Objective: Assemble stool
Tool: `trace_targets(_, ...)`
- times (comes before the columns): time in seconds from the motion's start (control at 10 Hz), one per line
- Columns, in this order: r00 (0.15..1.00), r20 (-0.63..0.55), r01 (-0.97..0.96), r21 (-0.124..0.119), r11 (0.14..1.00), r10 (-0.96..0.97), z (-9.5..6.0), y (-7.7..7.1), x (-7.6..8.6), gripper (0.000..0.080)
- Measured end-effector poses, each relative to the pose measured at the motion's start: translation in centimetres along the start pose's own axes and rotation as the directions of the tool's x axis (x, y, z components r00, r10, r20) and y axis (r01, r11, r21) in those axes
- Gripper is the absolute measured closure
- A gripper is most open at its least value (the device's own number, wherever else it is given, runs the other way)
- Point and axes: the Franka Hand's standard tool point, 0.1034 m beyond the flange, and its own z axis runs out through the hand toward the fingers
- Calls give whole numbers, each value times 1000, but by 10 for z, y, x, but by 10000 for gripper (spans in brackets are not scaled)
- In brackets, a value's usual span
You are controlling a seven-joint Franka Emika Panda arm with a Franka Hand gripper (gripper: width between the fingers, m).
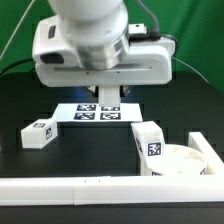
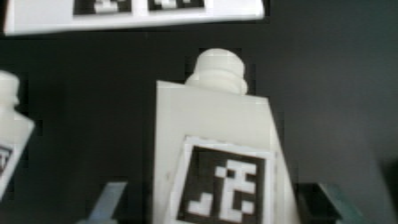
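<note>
Marker board flat on black table, white border rail along its near edge.

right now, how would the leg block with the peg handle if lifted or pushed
The leg block looks like moulded plastic, so probably stiff and light. Its flat sides should make it slide rather than roll when pushed. The smooth white faces may be slippery, and the round peg offers little to grip.

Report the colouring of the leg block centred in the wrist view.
The leg block is white with a black-and-white square tag; clearest in the wrist view.
</note>
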Motion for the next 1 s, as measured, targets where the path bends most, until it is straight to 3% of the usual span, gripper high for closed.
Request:
trace_targets(0.1, 998, -70, -2, -48, 999, -2, -11, -18, -3, 475)
trace_targets(0.3, 963, -264, 30, -67, 997, -47, -45, -73, -5, 475)
trace_targets(0.4, 935, -351, 26, -85, 996, -55, -50, -91, -2, 475)
trace_targets(0.8, 829, -554, 43, -63, 997, -71, -48, -97, 7, 475)
trace_targets(1.0, 691, -688, 113, -204, 973, -224, -47, -110, 19, 475)
